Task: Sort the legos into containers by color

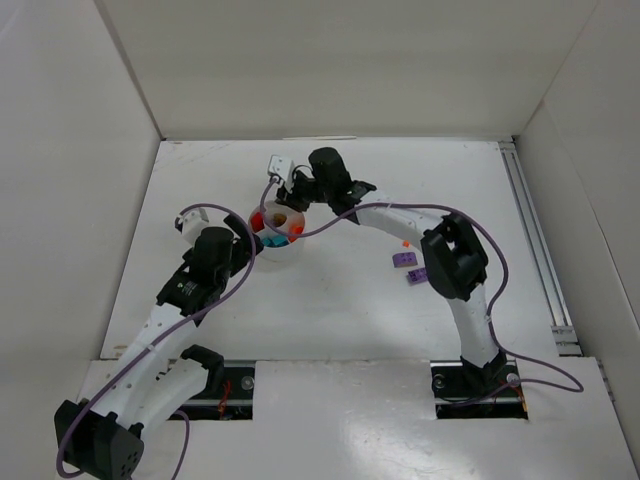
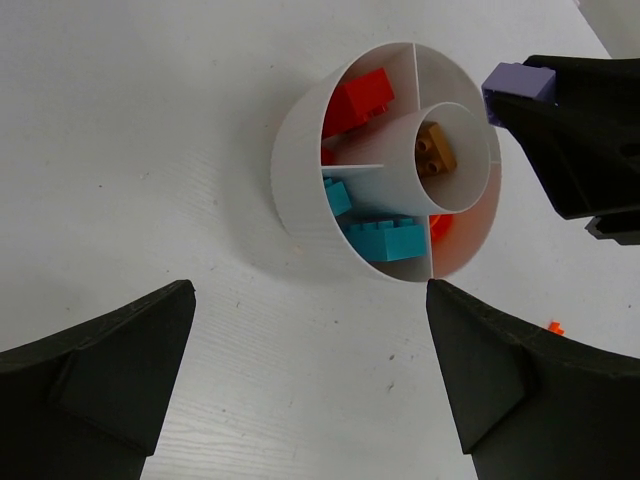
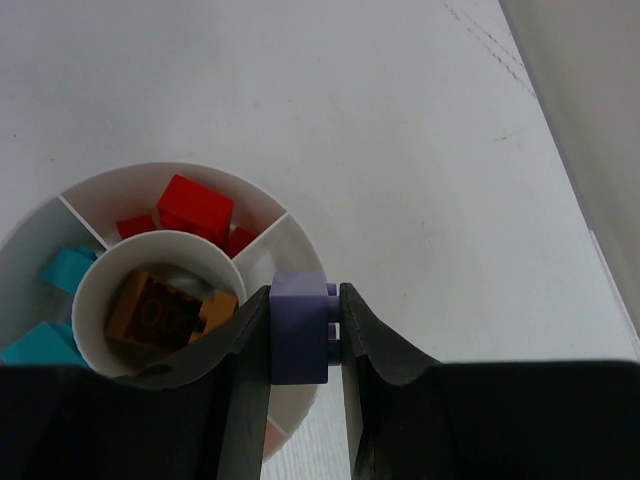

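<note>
Right wrist view shows the right claw (image 3: 304,310) clenched on a purple brick (image 3: 297,345), pinched across two opposite faces and poised over the rim of the white dish (image 3: 200,168), above what looks like an empty wedge. Red bricks (image 3: 195,205) fill one wedge, teal bricks (image 2: 385,238) another, and a brown brick (image 3: 165,310) lies in the hub. The left claw (image 2: 310,385) hangs released near the dish, jaws wide, holding nothing. Two loose purple bricks (image 1: 404,259) lie on the desk (image 1: 340,300), well apart from the dish. Such a brick is probably featherlight, rigid and slick; flat side walls suit pinching best, since corners would likely let it twist free.
</note>
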Robot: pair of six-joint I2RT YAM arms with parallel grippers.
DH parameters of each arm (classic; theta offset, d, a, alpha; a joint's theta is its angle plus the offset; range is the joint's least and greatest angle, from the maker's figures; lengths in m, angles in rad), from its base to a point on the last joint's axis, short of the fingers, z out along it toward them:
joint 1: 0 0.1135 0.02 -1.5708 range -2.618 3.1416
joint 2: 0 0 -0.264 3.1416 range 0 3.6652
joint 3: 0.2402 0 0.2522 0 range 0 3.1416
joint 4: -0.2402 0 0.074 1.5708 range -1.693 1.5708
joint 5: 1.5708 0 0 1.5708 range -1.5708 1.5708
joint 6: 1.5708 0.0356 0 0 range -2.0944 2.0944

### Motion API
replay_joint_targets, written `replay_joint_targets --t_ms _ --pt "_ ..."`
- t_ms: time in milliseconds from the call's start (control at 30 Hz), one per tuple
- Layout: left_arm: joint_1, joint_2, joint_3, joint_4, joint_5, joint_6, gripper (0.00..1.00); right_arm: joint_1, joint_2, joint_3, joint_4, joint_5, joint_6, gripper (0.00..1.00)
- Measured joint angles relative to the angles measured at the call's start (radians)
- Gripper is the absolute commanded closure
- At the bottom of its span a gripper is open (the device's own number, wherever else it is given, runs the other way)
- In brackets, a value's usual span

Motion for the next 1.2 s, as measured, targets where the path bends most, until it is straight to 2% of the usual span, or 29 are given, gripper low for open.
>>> replay_joint_targets --t_ms 133,300,333,567,633,767,800,867,967,1033,1200 --pt "0.0 0.001 0.0 0.0 0.0 0.002 0.0 0.005 0.0 0.0 0.0 0.0 0.009 0.62" --pt "0.0 0.0 0.0 -0.002 0.001 0.003 0.0 0.006 0.0 0.0 0.0 0.0 0.018 0.56" --pt "0.0 0.0 0.0 -0.004 0.002 0.003 0.0 0.006 0.0 0.0 0.0 0.001 0.019 0.5" --pt "0.0 -0.007 0.0 -0.008 0.019 0.013 0.0 0.006 -0.01 -0.021 0.0 0.019 0.024 0.46" --pt "0.0 -0.007 0.0 -0.005 0.038 0.028 0.0 0.006 -0.033 -0.048 -0.003 0.034 0.024 0.41" --pt "0.0 -0.009 0.0 0.023 0.1 0.072 0.0 0.005 -0.134 -0.121 -0.016 0.092 0.027 0.2" --pt "-0.001 -0.01 0.0 0.04 0.122 0.086 0.0 -0.002 -0.176 -0.148 -0.019 0.113 0.026 0.03" --pt "-0.011 -0.013 0.0 0.082 0.167 0.116 0.0 -0.014 -0.278 -0.213 -0.022 0.146 0.032 0.0" --pt "-0.081 -0.002 0.007 0.144 0.205 0.162 0.0 -0.078 -0.463 -0.318 -0.013 0.178 0.043 0.0" --pt "-0.169 0.043 0.04 0.174 0.205 0.203 0.0 -0.157 -0.594 -0.406 0.002 0.197 0.056 0.0" --pt "-0.492 0.299 0.2 0.296 0.207 0.44 0.0 -0.383 -0.882 -0.65 0.016 0.217 0.074 0.0"
